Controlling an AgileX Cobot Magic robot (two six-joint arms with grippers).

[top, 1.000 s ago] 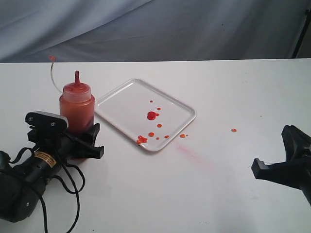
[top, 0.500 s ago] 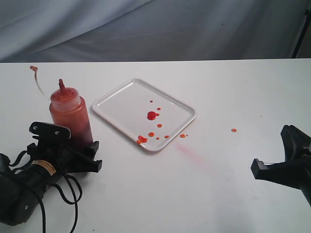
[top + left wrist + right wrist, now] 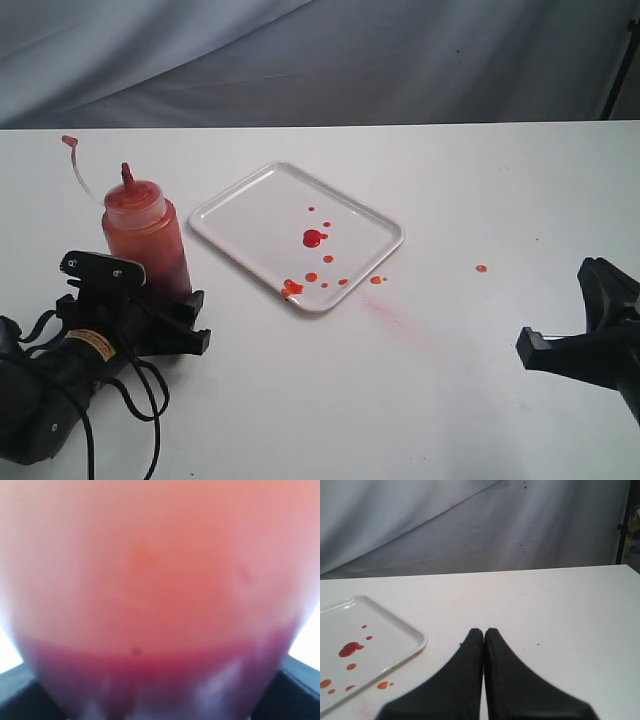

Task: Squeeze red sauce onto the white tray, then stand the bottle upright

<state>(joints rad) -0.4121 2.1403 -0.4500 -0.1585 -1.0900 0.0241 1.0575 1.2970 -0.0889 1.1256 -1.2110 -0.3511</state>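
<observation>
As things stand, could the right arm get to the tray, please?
Probably yes: the table between the right arm and the tray holds only a pink smear and two sauce drops. The bottle is beyond, in the left arm's jaws.

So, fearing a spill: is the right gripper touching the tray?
Apart. The right wrist view shows bare table between the right gripper and the tray.

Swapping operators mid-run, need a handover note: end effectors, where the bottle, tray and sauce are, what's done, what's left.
Left end effector: around the bottle, low down; gripping or released, cannot tell.
Right end effector: shut, empty, over the table right of the white tray.
Bottle: left of the tray, standing upright.
Done: red sauce drops on the tray, two stray drops on the table.
Left: release the bottle, back the gripper away.
</observation>
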